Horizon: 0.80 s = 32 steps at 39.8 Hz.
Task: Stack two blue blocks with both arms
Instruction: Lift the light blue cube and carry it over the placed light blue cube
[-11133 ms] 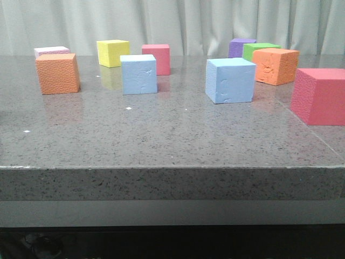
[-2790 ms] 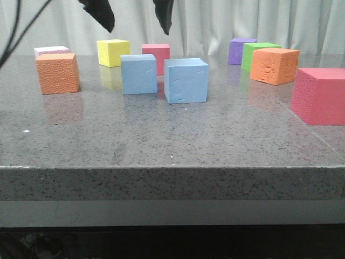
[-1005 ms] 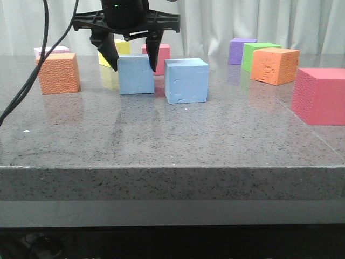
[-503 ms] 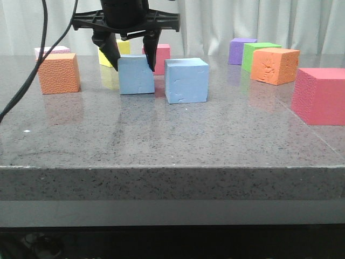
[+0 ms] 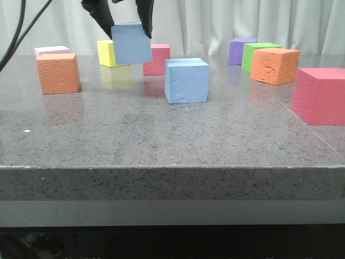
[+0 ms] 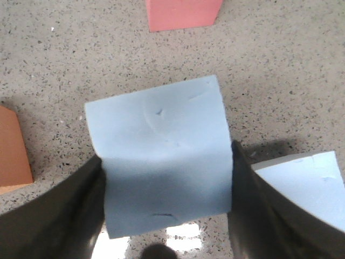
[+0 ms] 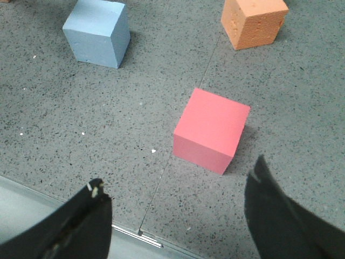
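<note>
The left black gripper (image 5: 128, 24) pinches a pale sky-blue foam cube (image 5: 131, 42) between its two pointed fingers (image 6: 64, 216), one on each side. The cube hangs tilted in the air above the grey speckled stone table (image 5: 161, 140). The second pale blue foam cube (image 5: 186, 80) sits on the table, lower and to the right. The top of the left gripper is cut off. The right black gripper (image 7: 178, 216) has its fingers spread wide, holding nothing, above a pink foam cube (image 7: 211, 129).

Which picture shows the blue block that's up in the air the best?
The left wrist view: the lifted blue block fills it, pinched by the left end effector. The front view shows it smaller, tilted above the table. The right wrist view misses it.
</note>
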{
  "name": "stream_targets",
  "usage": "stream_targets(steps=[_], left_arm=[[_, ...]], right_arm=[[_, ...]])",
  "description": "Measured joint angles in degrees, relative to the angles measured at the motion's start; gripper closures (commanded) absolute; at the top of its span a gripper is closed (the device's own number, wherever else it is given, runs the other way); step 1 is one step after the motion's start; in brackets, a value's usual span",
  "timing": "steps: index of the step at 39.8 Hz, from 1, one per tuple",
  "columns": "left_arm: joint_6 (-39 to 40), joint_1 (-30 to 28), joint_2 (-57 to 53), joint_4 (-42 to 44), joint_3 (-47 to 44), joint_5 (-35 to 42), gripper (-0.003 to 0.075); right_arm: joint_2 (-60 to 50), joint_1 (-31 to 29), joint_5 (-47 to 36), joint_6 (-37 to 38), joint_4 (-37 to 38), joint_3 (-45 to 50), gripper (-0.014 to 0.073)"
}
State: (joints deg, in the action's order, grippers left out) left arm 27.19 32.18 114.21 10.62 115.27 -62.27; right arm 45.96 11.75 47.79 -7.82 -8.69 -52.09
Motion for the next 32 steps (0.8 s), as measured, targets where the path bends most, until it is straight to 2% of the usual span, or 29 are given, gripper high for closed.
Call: stream_targets(steps=[13,23,32], left_arm=[[-0.09,1.07,0.0,-0.23,0.22,-2.48,0.0405],[0.45,7.84,0.0,4.13,3.0,-2.61,0.0405],[2.19,11.81,0.0,4.73,3.89,-2.23,0.0405]], right_arm=[[0.0,0.0,0.0,0.0,0.0,0.0,0.0067],[0.0,0.0,0.0,0.0,0.0,0.0,0.0067],[0.0,0.0,0.0,0.0,0.0,0.0,0.0067]])
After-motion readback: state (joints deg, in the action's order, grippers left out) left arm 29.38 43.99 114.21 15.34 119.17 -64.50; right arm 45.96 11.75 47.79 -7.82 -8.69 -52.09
